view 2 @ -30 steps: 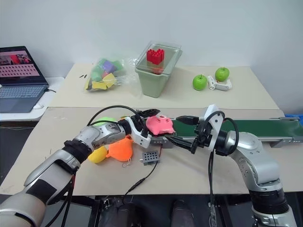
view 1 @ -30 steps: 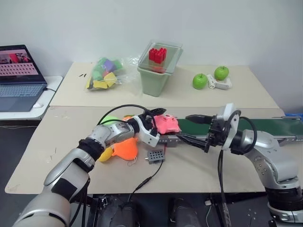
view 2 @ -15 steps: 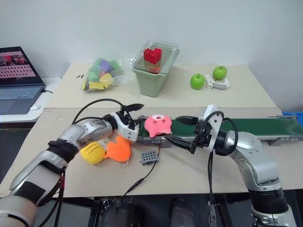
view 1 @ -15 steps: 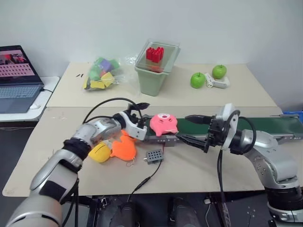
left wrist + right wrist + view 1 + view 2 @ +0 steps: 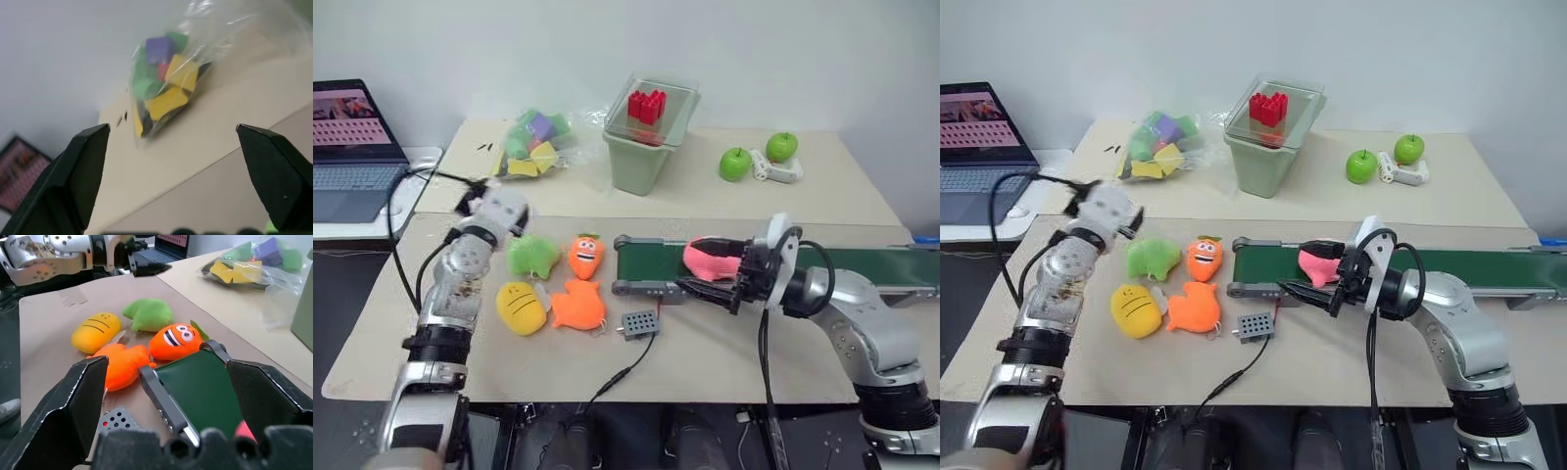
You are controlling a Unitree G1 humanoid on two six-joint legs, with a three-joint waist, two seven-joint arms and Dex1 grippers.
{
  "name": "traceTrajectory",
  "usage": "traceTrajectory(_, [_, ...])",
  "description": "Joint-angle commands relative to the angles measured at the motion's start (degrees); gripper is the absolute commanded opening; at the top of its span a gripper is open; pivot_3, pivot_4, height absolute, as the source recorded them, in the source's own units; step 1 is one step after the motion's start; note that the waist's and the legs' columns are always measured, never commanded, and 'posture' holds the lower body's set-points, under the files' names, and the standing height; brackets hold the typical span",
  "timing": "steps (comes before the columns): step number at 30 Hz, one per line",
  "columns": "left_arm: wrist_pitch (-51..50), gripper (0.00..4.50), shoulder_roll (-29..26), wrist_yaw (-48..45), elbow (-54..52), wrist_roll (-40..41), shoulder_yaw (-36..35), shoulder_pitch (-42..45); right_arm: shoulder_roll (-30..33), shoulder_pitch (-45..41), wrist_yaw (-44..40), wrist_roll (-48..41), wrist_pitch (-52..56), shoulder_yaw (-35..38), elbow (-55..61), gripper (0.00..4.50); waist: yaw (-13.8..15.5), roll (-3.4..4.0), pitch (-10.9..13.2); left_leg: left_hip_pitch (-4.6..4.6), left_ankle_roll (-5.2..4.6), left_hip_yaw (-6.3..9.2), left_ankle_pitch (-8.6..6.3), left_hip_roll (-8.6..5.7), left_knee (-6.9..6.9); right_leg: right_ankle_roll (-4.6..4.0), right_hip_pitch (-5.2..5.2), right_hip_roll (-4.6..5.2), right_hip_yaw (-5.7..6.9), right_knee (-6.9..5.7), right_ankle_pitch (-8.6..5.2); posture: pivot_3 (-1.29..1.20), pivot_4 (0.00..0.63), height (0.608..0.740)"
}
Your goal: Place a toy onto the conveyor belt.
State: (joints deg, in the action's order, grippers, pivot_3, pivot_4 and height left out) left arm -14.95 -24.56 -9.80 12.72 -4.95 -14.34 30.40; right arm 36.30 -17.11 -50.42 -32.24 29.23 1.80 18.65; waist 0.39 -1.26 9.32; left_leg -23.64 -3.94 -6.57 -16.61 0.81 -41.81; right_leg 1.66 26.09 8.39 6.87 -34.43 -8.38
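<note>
Resting on the conveyor belt [image 5: 862, 264], we see the pink plush toy [image 5: 710, 259] between our spread right gripper [image 5: 710, 266]; left gripper [image 5: 171, 161] gapes empty.

Bright, even indoor light, soft shadows, wrist views blurry up close — bg softer

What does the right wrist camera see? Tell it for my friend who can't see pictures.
Two open black fingers frame the far end of a dark green conveyor belt on a tan table. Just past it lie an orange plush with a face, a light green plush and a yellow plush.
</note>
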Motion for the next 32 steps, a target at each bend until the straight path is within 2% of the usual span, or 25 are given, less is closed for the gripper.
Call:
traceTrajectory(1, [-9.52, 4.40, 3.91, 3.69, -11.15, 10.55, -10.84, -2.71, -0.91, -0.91, 1.85, 1.03, -0.98, 0.79, -0.43, 4.50, -0.06, 0.00, 0.00, 0.04, 0.00, 0.00, 0.00, 0.00, -0.01, 0.00, -0.02, 0.00, -0.02, -0.04, 0.00, 0.00, 0.150, 0.740])
traceTrajectory(5, [-13.94, 4.40, 6.75, 5.33, -19.41, 17.57, -18.30, -9.37, -3.00, -1.11, 4.54, 2.83, -1.99, 0.60, -1.73, 4.50, -0.10, -0.01, 0.00, 0.24, 0.11, 0.00, 0.05, 0.02, 0.02, -0.01, -0.13, -0.03, -0.02, 0.16, 0.00, 0.00, 0.150, 0.740])
traceTrajectory(10, [-13.01, 4.40, 7.86, 4.81, -22.60, 22.00, -23.60, -18.37, -6.82, -1.19, 9.65, 4.14, -2.53, 1.52, -2.09, 4.50, -0.01, 0.00, 0.00, 0.43, 0.19, 0.01, 0.07, 0.05, 0.07, -0.11, -0.29, -0.06, -0.05, 0.20, 0.01, 0.00, 0.150, 0.740])
traceTrajectory(18, [-8.09, 4.40, 7.87, 3.45, -23.54, 24.16, -24.22, -26.43, -10.96, 2.30, 15.89, 5.62, -3.79, 3.75, -2.39, 4.50, 0.59, 0.00, 0.00, 0.36, 0.18, 0.02, 0.05, 0.02, 0.07, -0.20, -0.28, -0.04, -0.04, 0.30, 0.01, 0.00, 0.150, 0.740])
traceTrajectory(32, [-4.12, 4.40, 8.80, 4.05, -23.64, 28.32, -24.03, -27.70, -13.40, 4.30, 15.86, 6.36, -6.83, 3.08, -6.37, 4.50, 0.15, 0.00, -0.01, 0.39, 0.17, -0.02, 0.04, 0.04, 0.09, -0.25, -0.24, -0.07, -0.08, 0.28, -0.02, 0.00, 0.150, 0.740])
